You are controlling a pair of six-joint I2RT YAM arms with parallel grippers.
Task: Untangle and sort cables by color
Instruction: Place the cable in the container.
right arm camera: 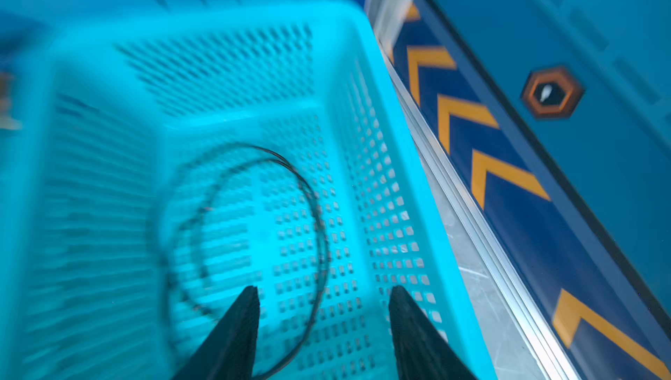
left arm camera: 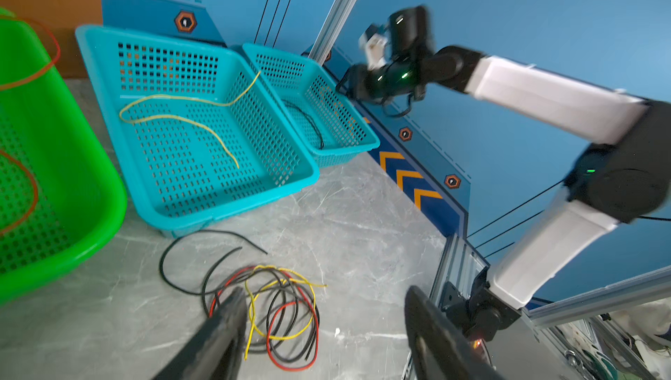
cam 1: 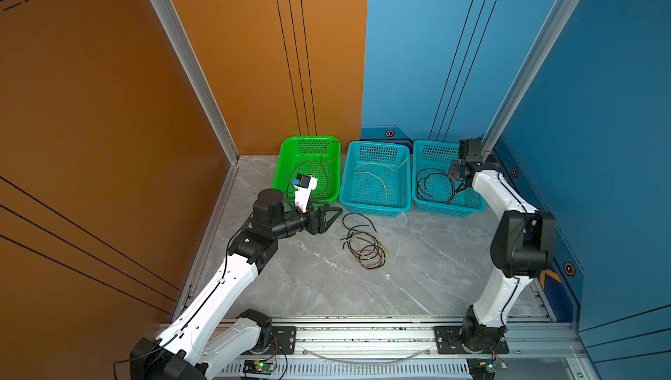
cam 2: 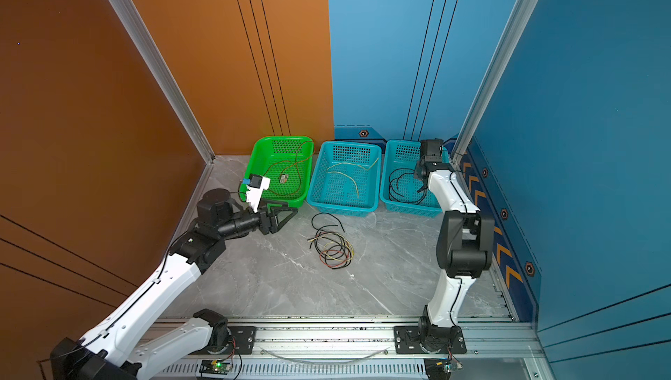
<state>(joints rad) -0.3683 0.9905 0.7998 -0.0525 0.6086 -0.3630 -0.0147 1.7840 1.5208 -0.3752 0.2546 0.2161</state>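
Grey marbled desk (cam 1: 308, 280) with three baskets along its far edge, in both top views. A tangle of red, yellow and black cables (cam 1: 365, 247) lies loose at frame centre, before the middle teal basket (cam 1: 375, 209). Sorted: red cable (cam 1: 322, 164) in the green basket (cam 1: 285, 164), whose near corner is hidden by the left wrist camera (cam 1: 304, 185); yellow cable (left arm camera: 174, 116) in the middle teal basket; black cable (cam 1: 418, 185) in the end teal basket (cam 1: 450, 209), at right of frame. Left end effector (left arm camera: 323, 298) spread beside the tangle, fingers (left arm camera: 225, 323) cut off by the lower frame edge. Right end effector (right arm camera: 324, 291) spread over the black loop; view motion-blurred.
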